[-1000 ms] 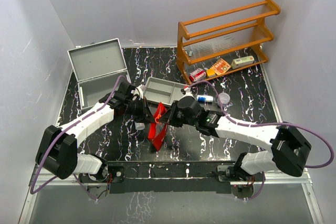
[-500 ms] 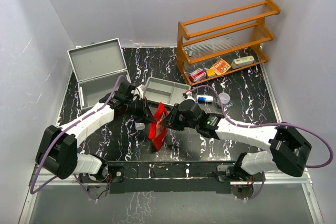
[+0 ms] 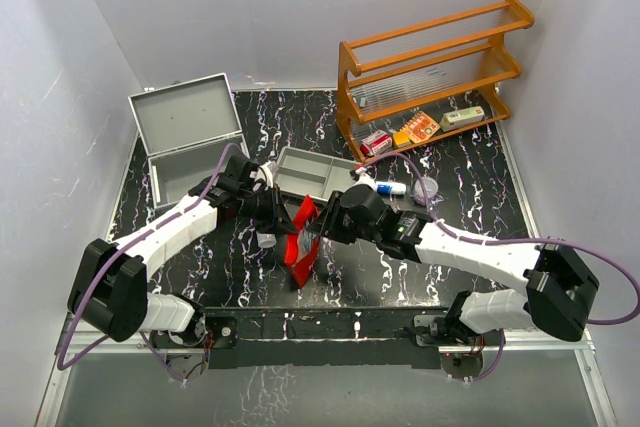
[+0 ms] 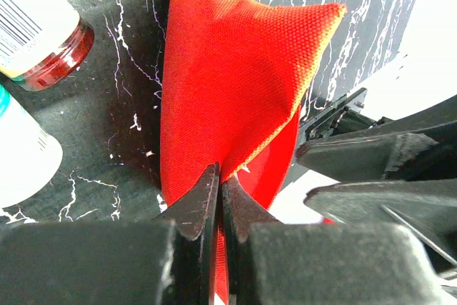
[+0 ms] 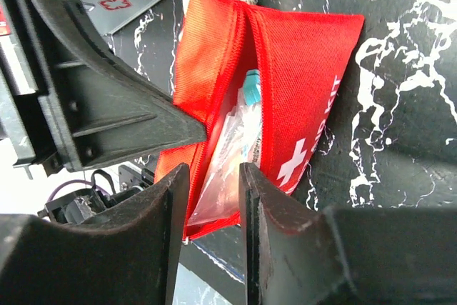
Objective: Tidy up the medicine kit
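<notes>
- The left gripper (image 4: 218, 201) is pressed together on one edge of the red first-aid pouch (image 4: 235, 91), pinching the fabric. This probably keeps the pouch standing on edge with its mouth turned toward the right arm.
- The right gripper (image 5: 214, 191) stands at the pouch mouth, jaws partly spread, with a clear packet (image 5: 228, 148) in the gap between them. Whether either jaw touches the packet cannot be confirmed, and nothing appears clamped.
- The medicine kit (image 3: 185, 119) sits at the rear left of the table, apart from the pouch. Its lid is raised, so it is ready to receive contents.
- The grey divided tray (image 3: 312, 172) lies just behind both grippers.
- Change from one second earlier: the right gripper is slightly further from the pouch, its jaws stand wider, and its elbow sits further right. The left arm, pouch and kit hold the same positions.
</notes>
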Controlling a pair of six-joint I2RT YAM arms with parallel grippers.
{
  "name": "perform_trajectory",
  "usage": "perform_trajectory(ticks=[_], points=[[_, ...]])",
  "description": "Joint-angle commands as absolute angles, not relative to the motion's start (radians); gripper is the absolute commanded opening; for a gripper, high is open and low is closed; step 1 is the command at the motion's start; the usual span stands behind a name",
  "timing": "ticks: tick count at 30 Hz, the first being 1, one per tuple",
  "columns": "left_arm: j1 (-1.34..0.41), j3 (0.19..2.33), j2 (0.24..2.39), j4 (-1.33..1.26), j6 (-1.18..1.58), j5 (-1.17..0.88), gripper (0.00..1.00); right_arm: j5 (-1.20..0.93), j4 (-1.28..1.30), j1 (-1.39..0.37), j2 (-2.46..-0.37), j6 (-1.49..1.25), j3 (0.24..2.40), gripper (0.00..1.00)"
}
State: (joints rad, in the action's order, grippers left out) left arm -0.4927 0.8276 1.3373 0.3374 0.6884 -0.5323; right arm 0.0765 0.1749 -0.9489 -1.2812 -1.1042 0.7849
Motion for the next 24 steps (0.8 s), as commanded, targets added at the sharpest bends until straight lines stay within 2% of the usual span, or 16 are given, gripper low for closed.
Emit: perform_trajectory(ticks=[1, 5, 8, 15, 24], points=[[-0.489, 0.869, 1.331, 0.345, 0.675, -0.551, 0.0, 0.14, 0.194, -0.954, -1.219, -0.994, 0.861, 0.36], [-0.489, 0.875, 1.334, 0.347, 0.67, -0.558, 0.0, 0.231, 0.264, -0.952, -1.23, -0.916, 0.898, 0.44], [-0.489, 0.88, 1.335, 0.348, 0.669, -0.561, 0.0, 0.292, 0.332, -0.953, -1.282, -0.859, 0.945, 0.46], [-0.489, 0.882, 1.341, 0.347, 0.672, -0.567, 0.0, 0.282, 0.376, -0.95, -1.439, -0.696, 1.045, 0.46], [-0.489, 0.889, 1.338, 0.358, 0.671, -0.572, 0.0, 0.338, 0.388, -0.95, -1.556, -0.721, 1.118, 0.39]])
